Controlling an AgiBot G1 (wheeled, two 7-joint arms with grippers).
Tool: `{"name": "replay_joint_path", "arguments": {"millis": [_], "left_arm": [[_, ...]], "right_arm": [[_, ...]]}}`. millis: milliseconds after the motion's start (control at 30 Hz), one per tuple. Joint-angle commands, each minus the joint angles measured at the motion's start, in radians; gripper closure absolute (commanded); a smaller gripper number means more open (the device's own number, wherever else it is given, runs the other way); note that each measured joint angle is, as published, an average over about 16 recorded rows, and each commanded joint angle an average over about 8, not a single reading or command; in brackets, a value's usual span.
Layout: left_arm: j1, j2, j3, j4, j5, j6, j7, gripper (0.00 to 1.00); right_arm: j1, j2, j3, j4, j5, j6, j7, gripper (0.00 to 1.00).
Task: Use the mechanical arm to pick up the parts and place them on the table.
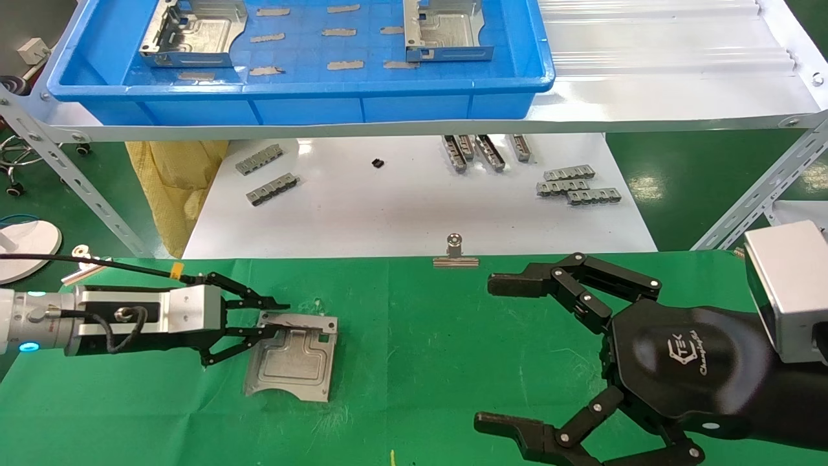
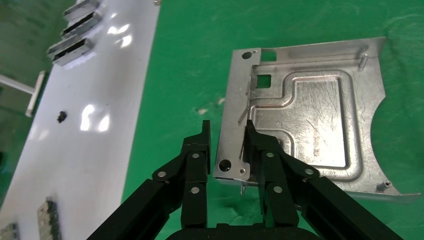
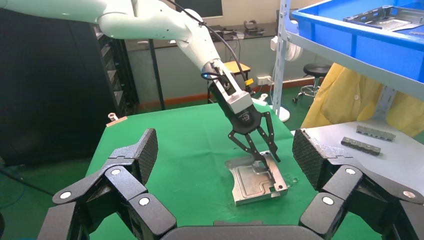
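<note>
Parts are split between two places: one silvery stamped plate (image 1: 292, 355) lies flat on the green table (image 1: 414, 362), and two more sit up in the blue tray (image 1: 297, 90) on the shelf, one (image 1: 194, 33) at its left end, another (image 1: 446, 29) further right, with small grey strips (image 1: 343, 65) scattered over the tray floor between them.

Below the shelf a white board (image 1: 401, 207) carries more grey slotted strips: a pair (image 1: 265, 178) on the left, a row (image 1: 485, 152) at the back, a cluster (image 1: 579, 184) on the right, and a tiny black bit (image 1: 378, 163). A silver binder clip (image 1: 455, 254) pinches the cloth at the table's far edge. Yellow fabric (image 1: 174, 175) hangs by the shelf's leg.

The left gripper (image 1: 272, 317) reaches in low from the side, its jaws parted and straddling the folded-up edge of the plate on the cloth; the left wrist view shows one finger (image 2: 260, 150) on the plate's inner side and the other outside it over the cloth, with a gap, so it is not clamped. The right gripper (image 1: 498, 353) hangs over the table's right side, well apart from the plate, its jaws spread wide and holding nothing.

That plate shows embossed grooves, a square hole near one corner, raised rims and a curved cut-out facing the near side of the table.
</note>
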Motion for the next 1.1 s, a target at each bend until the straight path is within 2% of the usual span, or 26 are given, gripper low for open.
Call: {"name": "replay_joint_path", "arguments": {"millis": [33, 267, 700, 1100], "left_arm": [[-0.003, 0.005, -0.004, 0.02, -0.006, 0.002, 0.009, 0.0], [-0.027, -0.009, -0.017, 0.087, -0.034, 0.108, -0.088, 0.0], [0.019, -0.039, -0.091, 0.145, -0.153, 0.137, -0.307, 0.0], [0.034, -0.045, -0.102, 0.125, -0.166, 0.138, -0.325, 0.0]], "right_arm": [[0.0, 0.0, 0.0, 0.0, 0.0, 0.0, 0.0, 0.0], [0.0, 0.0, 0.0, 0.0, 0.0, 0.0, 0.0, 0.0], [0.0, 0.0, 0.0, 0.0, 0.0, 0.0, 0.0, 0.0], [0.0, 0.0, 0.0, 0.0, 0.0, 0.0, 0.0, 0.0]]}}
